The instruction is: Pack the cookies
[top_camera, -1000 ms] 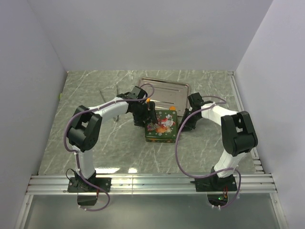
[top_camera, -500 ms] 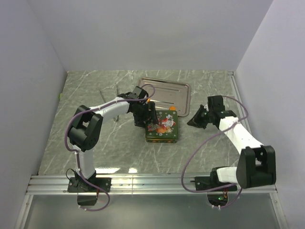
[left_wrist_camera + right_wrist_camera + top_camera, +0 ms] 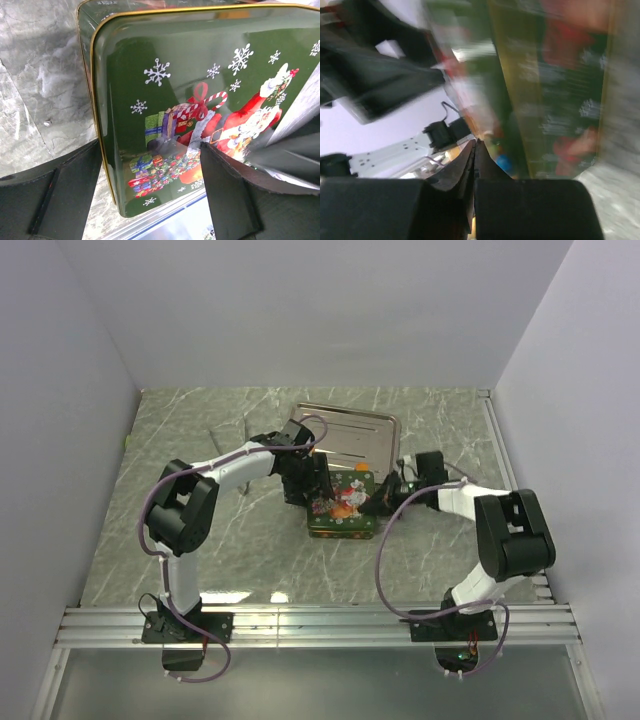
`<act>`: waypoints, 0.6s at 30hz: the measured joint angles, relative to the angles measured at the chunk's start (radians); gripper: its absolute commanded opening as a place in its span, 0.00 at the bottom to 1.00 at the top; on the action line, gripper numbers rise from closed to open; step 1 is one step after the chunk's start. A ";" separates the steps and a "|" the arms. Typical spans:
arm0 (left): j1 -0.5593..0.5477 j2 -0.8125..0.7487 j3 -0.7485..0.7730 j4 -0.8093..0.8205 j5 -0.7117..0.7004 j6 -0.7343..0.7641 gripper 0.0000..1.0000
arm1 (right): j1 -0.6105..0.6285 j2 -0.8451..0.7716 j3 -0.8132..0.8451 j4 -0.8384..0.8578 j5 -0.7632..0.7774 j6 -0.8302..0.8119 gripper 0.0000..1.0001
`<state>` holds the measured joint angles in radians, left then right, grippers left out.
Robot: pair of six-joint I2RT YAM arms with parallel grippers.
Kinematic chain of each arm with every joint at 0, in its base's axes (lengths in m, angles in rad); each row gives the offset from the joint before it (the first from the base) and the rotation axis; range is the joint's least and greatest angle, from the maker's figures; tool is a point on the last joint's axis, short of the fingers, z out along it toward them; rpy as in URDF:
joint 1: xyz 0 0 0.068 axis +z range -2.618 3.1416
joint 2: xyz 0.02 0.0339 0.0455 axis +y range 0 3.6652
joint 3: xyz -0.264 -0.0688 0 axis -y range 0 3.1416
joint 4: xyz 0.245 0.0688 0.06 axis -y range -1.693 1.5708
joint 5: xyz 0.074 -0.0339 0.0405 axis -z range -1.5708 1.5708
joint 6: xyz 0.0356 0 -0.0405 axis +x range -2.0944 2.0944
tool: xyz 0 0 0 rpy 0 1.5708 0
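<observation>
Cookies: orange ones in view on the steel tray, just behind the tin (image 3: 341,502) at table centre. Judged light and brittle, so handle them gently.

Tin: stiff glossy metal, likely slippery. Best taken low, across opposite side walls.

Left gripper (image 3: 150,150): fingers spread, straddling the lid's 10 o'clock corner, clamping nothing.

Right gripper (image 3: 474,150): fingers pressed together, nothing seen between them, at the tin's 3 o'clock wall.

Steel tray (image 3: 372,435): just beside the tin at 12 o'clock; limits travel that way.
</observation>
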<state>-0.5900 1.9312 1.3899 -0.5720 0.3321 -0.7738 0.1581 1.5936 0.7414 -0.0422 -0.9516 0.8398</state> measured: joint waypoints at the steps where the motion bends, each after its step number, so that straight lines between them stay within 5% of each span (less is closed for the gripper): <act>1: -0.001 0.000 0.000 0.000 -0.002 -0.002 0.83 | -0.008 0.023 -0.034 0.013 -0.003 0.004 0.00; 10: -0.005 0.000 0.000 0.000 -0.011 -0.010 0.83 | -0.052 0.031 -0.176 0.159 -0.129 0.060 0.00; 18: -0.005 0.000 0.000 0.000 -0.017 -0.016 0.84 | -0.051 -0.045 -0.092 -0.005 -0.024 0.009 0.00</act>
<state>-0.5953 1.9312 1.3899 -0.5716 0.3149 -0.7902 0.1066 1.5490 0.6498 -0.0467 -0.9760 0.8486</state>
